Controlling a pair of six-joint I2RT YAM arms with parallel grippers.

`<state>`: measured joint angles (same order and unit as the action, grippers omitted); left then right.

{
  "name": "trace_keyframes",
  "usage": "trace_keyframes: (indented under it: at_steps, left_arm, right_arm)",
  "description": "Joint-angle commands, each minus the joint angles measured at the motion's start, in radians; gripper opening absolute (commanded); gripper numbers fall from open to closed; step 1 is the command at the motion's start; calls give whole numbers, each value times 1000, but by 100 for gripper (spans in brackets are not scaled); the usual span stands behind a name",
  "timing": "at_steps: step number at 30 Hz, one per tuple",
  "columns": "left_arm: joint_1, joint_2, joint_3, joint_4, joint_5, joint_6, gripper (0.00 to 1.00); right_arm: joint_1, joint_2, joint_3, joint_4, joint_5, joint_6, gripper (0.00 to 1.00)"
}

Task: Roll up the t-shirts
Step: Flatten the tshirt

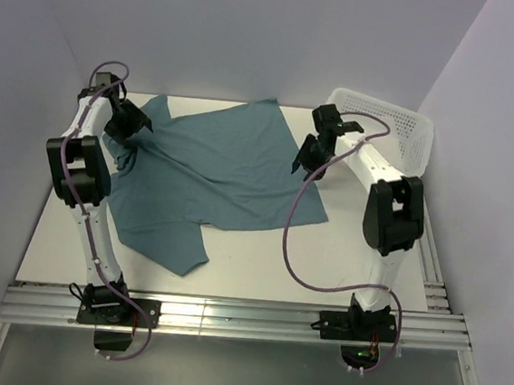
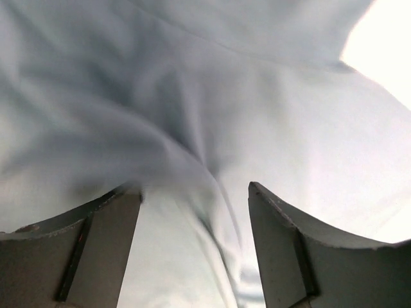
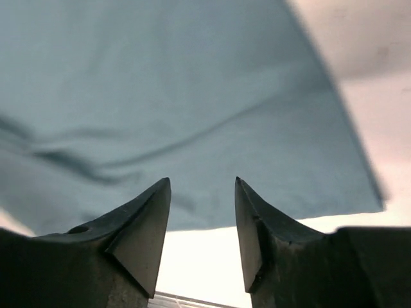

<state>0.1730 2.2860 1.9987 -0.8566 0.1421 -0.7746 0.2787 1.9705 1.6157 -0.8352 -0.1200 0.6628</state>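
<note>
A white mesh basket [image 1: 407, 127] stands at the far right corner of the table [image 1: 259, 270]. The teal t-shirt [image 1: 208, 179] lies spread out just left of the basket. The right gripper [image 1: 307, 161], near the basket, hangs over the shirt's nearest edge on a bent arm, its jaws partly apart and empty. The left gripper [image 1: 128, 130], well apart from the basket, points down onto bunched cloth with its jaws wide and a loose fold between them.

A teal t-shirt [image 1: 213, 179] lies spread and rumpled across the white desk [image 1: 341, 264]. The left tool [image 1: 126, 130] sits at its far-left edge, the right tool [image 1: 306, 161] at its right edge. A white mesh basket [image 1: 400, 124] stands far right.
</note>
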Motion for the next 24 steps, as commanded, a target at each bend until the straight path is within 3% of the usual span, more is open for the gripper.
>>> trace_keyframes:
  at_steps: [1, 7, 11, 18, 24]
  left_arm:
    - [-23, -244, -76, 87, 31, 4, 73]
    - [-43, -575, -424, 85, 36, -29, 74]
    - [-44, -758, -668, 65, 13, -28, 74]
    - [-43, -1057, -876, -19, -15, -48, 74]
    - [-43, -1215, -1029, -59, 10, -84, 75]
  right_arm:
    - [72, -169, -80, 100, -114, -45, 53]
    - [235, -304, -290, 175, -225, 9, 56]
    - [368, -424, -457, 271, -230, 99, 64]
    - [551, -499, -596, 392, -160, 248, 66]
    - [747, -452, -609, 513, -2, 547, 66]
